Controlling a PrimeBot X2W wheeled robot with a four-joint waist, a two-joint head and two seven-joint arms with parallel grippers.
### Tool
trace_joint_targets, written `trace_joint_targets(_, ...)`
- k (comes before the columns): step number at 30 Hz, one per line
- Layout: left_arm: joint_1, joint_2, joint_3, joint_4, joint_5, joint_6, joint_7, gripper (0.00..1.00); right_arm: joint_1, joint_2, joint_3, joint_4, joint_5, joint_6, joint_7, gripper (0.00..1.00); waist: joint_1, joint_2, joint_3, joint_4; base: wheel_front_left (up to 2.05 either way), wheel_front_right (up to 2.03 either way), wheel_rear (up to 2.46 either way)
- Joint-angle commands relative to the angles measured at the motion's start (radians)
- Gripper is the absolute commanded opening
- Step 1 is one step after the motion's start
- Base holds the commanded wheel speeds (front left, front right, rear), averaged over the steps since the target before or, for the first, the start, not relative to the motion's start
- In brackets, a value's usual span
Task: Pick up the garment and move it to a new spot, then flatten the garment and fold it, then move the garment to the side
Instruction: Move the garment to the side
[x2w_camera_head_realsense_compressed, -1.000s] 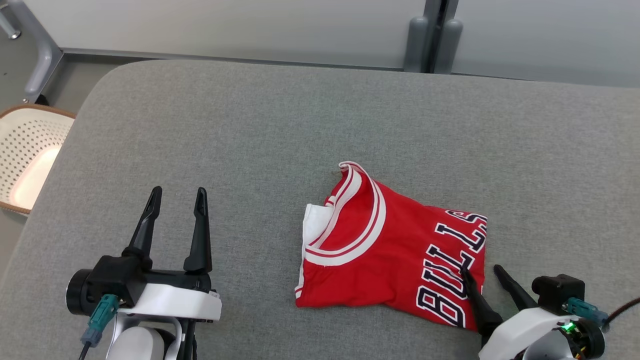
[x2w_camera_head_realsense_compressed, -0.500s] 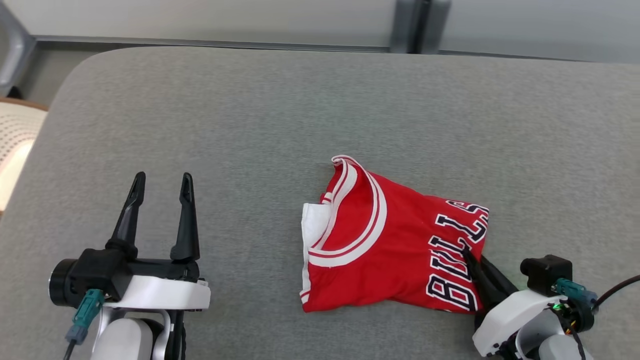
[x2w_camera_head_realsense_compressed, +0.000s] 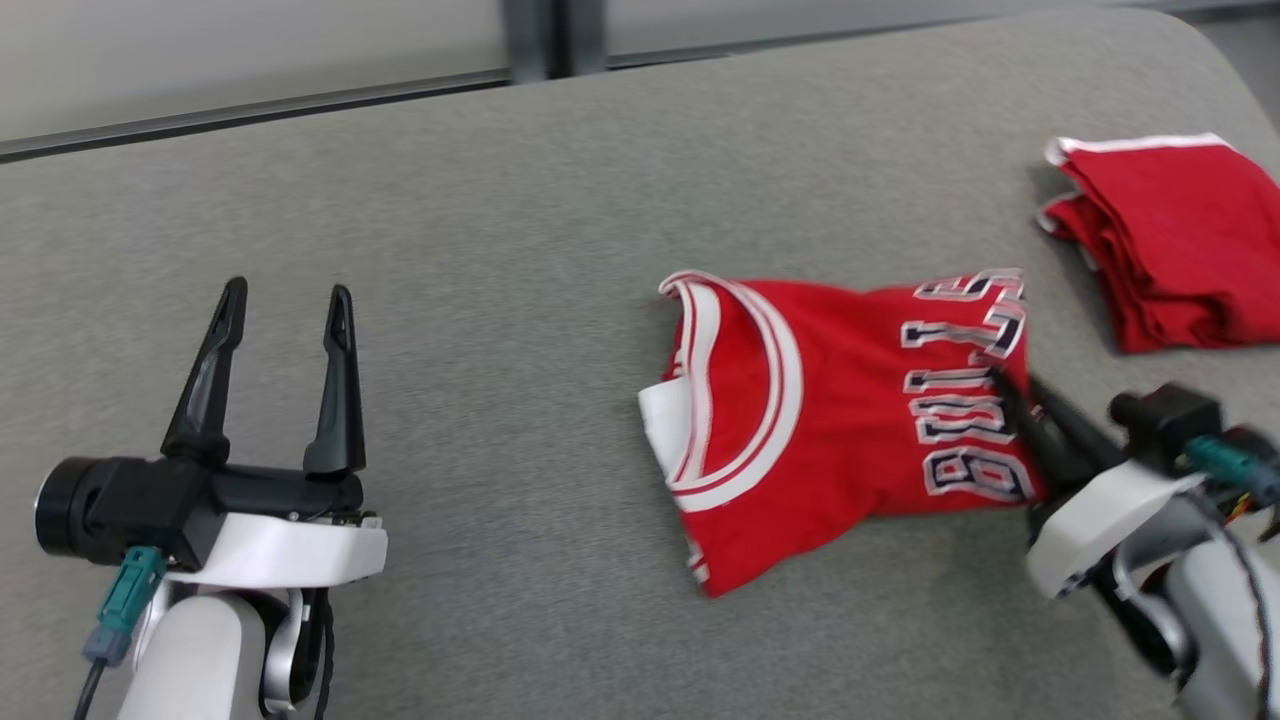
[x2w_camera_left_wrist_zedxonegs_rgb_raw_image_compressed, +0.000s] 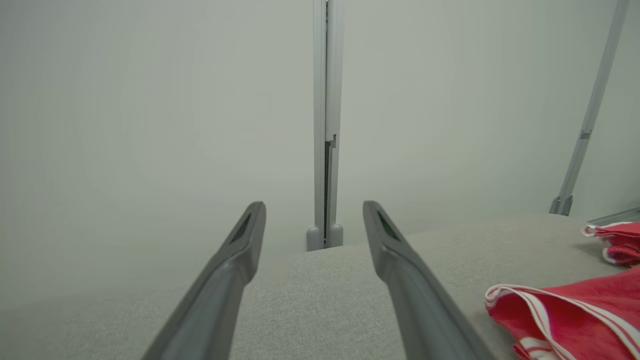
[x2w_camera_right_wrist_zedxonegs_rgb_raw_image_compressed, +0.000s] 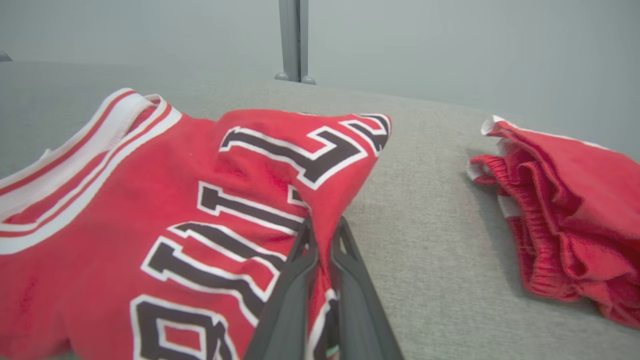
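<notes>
The garment (x2w_camera_head_realsense_compressed: 830, 400) is a folded red jersey with white trim and dark lettering, lying on the grey cushioned surface (x2w_camera_head_realsense_compressed: 500, 250). My right gripper (x2w_camera_head_realsense_compressed: 1012, 392) is shut on the jersey's right edge, by the lettering. The right wrist view shows the two dark fingers (x2w_camera_right_wrist_zedxonegs_rgb_raw_image_compressed: 300, 270) pinching a fold of the jersey (x2w_camera_right_wrist_zedxonegs_rgb_raw_image_compressed: 175, 200), with that edge lifted a little. My left gripper (x2w_camera_head_realsense_compressed: 285, 295) stands open over bare cushion, well left of the jersey, holding nothing. In the left wrist view its fingers (x2w_camera_left_wrist_zedxonegs_rgb_raw_image_compressed: 400, 260) are spread, and the jersey's collar (x2w_camera_left_wrist_zedxonegs_rgb_raw_image_compressed: 565, 320) lies at the lower right.
A second folded red cloth (x2w_camera_head_realsense_compressed: 1170, 240) lies near the surface's far right corner, also seen in the right wrist view (x2w_camera_right_wrist_zedxonegs_rgb_raw_image_compressed: 565, 220). A pale wall with a grey post (x2w_camera_left_wrist_zedxonegs_rgb_raw_image_compressed: 325, 125) runs behind the surface.
My right gripper closed on the jersey's right edge and has dragged it rightward. The camera has swung right, bringing the second red cloth into view. The left gripper stays open.
</notes>
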Motion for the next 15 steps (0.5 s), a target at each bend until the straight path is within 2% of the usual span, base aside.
trace_joint_targets(1,-0.025,0.01,-0.004,-0.012,0.011,-0.005,0.006,1.0,-0.038,-0.046,0.003,-0.015,0.006,-0.002,0.005,0.0,0.0,0.0,0.057,-0.089,0.0,0.0,0.0)
trace_joint_targets(3,-0.048,0.019,-0.008,-0.028,0.014,-0.01,0.016,1.0,-0.081,-0.092,0.006,-0.038,0.017,-0.002,0.005,0.0,0.0,0.0,0.084,-0.112,0.0,0.0,0.0)
trace_joint_targets(4,-0.048,0.019,-0.008,-0.028,0.014,-0.01,0.016,1.0,-0.081,-0.092,0.006,-0.038,0.017,-0.002,0.005,0.0,0.0,0.0,0.084,-0.112,0.0,0.0,0.0)
trace_joint_targets(9,-0.101,0.025,-0.033,-0.062,0.029,-0.017,0.038,1.0,-0.187,-0.222,-0.029,-0.077,0.04,-0.002,-0.002,0.0,0.0,0.0,0.158,-0.141,0.0,0.0,0.0)
trace_joint_targets(15,-0.175,0.041,-0.069,-0.096,0.05,-0.041,0.068,1.0,-0.283,-0.369,-0.078,-0.049,0.083,-0.002,-0.021,0.0,0.0,0.0,0.253,-0.141,0.0,0.0,0.0)
